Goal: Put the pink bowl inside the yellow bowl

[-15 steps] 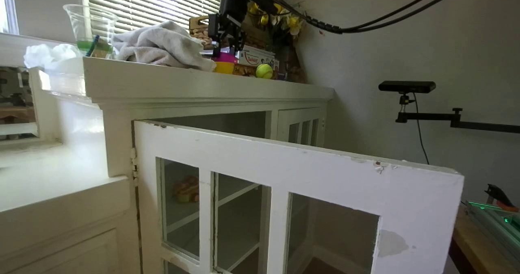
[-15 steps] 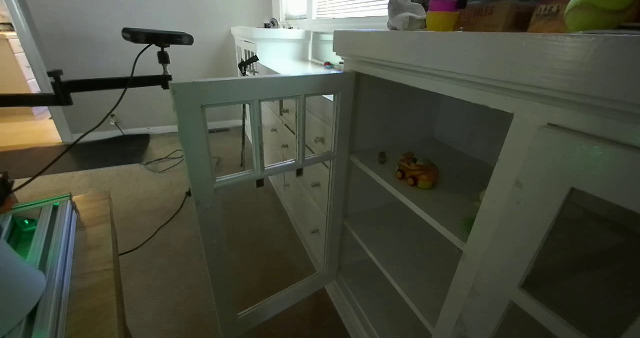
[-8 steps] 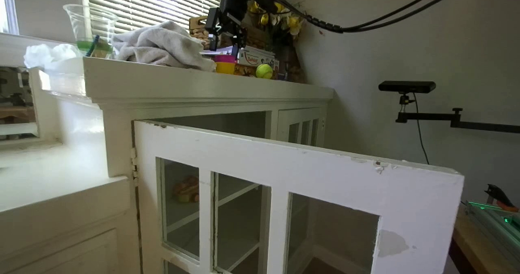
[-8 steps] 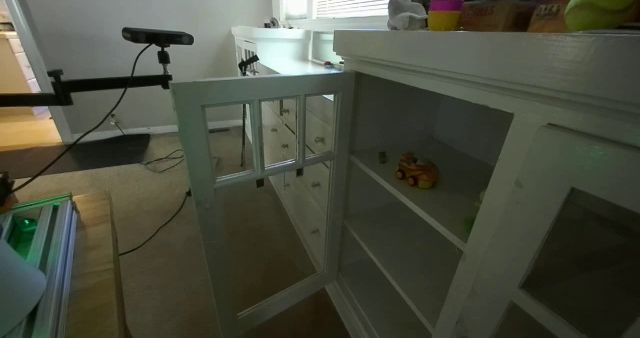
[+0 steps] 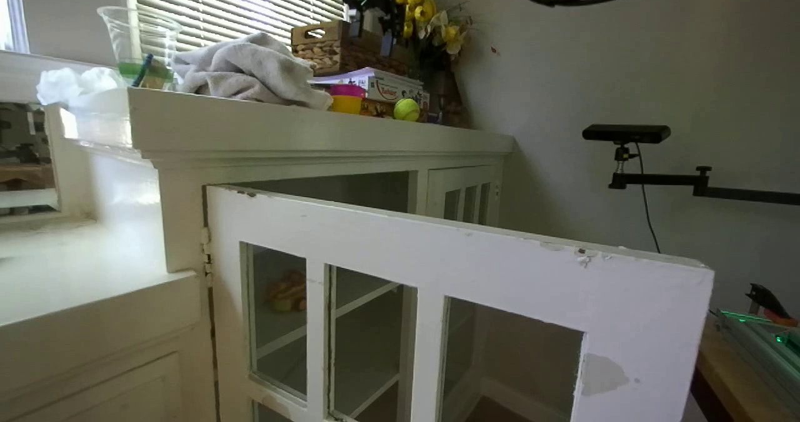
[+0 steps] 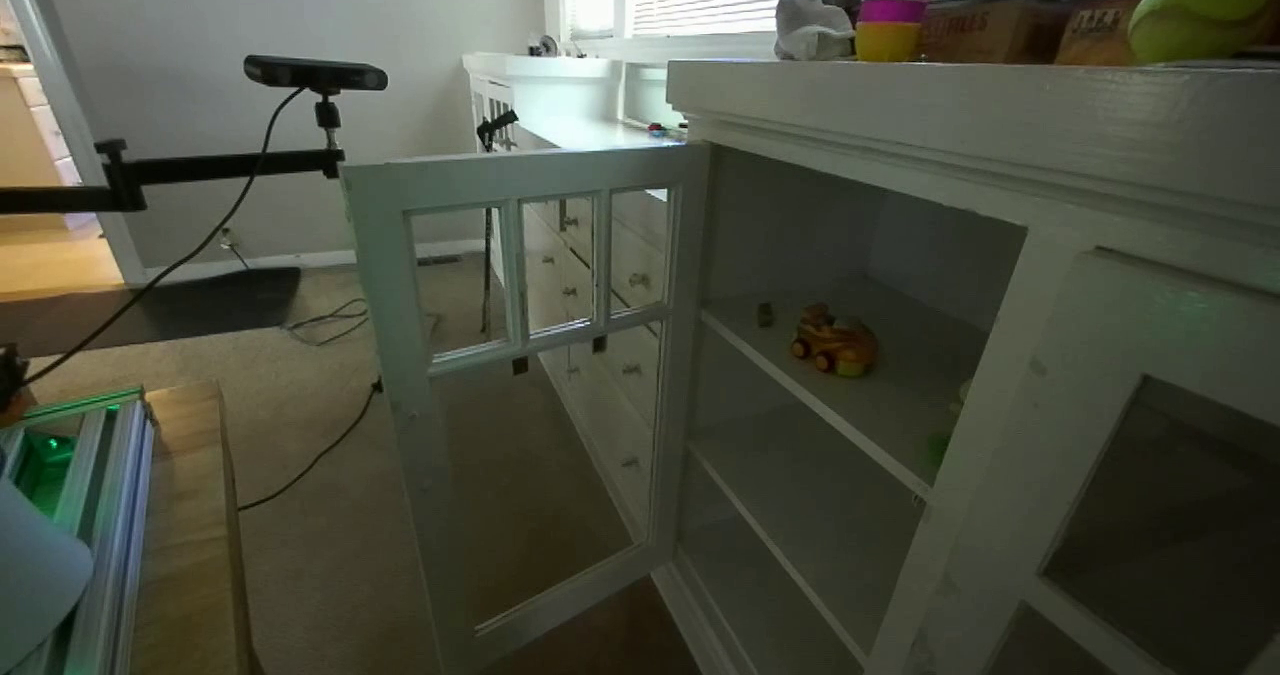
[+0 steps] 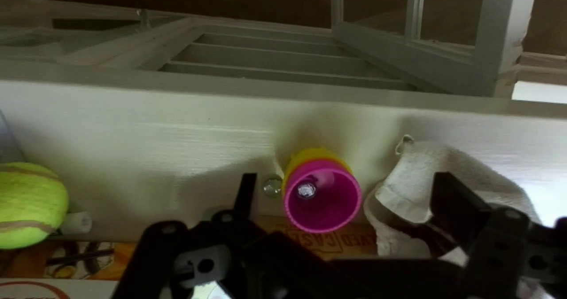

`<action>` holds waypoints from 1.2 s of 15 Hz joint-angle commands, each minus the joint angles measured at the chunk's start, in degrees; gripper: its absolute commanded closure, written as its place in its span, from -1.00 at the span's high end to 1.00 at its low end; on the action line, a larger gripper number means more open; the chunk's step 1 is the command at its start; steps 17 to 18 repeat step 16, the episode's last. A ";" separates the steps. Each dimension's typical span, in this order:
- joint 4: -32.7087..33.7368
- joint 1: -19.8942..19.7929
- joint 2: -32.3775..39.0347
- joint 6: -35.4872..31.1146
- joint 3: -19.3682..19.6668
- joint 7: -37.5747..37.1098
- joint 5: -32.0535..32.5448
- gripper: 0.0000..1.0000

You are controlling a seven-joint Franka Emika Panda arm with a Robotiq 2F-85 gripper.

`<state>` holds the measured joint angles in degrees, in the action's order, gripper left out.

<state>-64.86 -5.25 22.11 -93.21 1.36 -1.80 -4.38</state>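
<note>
The pink bowl (image 7: 328, 210) stands nested in the yellow bowl (image 7: 315, 153), its upper part rising above the yellow rim. A small shiny round thing (image 7: 306, 190) lies inside it. Both exterior views show the pink bowl (image 5: 347, 89) (image 6: 892, 10) on top and the yellow bowl (image 5: 345, 104) (image 6: 888, 42) beneath, resting on the cabinet top. My gripper (image 7: 346, 177) is open, its fingers wide apart and touching neither bowl. In an exterior view the gripper (image 5: 372, 39) hangs above and behind the bowls, in front of the basket.
A grey cloth (image 7: 447, 175) lies close beside the bowls, and a clear glass ball (image 7: 272, 187) on their other side. A tennis ball (image 7: 31, 206), boxes (image 5: 395, 88), a wicker basket (image 5: 319, 56) and yellow flowers (image 5: 425, 12) share the cabinet top. The cabinet door (image 5: 500, 253) is swung outward.
The gripper was closed in on the pink bowl, then spread its fingers, and has since risen up and away. The pink bowl stays in the yellow one, sitting slightly lower.
</note>
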 commanded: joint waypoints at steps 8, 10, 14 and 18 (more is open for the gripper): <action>-11.64 -1.75 -15.06 4.16 1.64 4.46 0.01 1.00; -13.70 -2.02 -16.77 4.05 1.70 5.27 0.01 1.00; -14.73 -1.99 -17.15 3.77 1.66 5.41 0.01 1.00; -14.74 -1.99 -17.15 3.77 1.66 5.43 0.01 1.00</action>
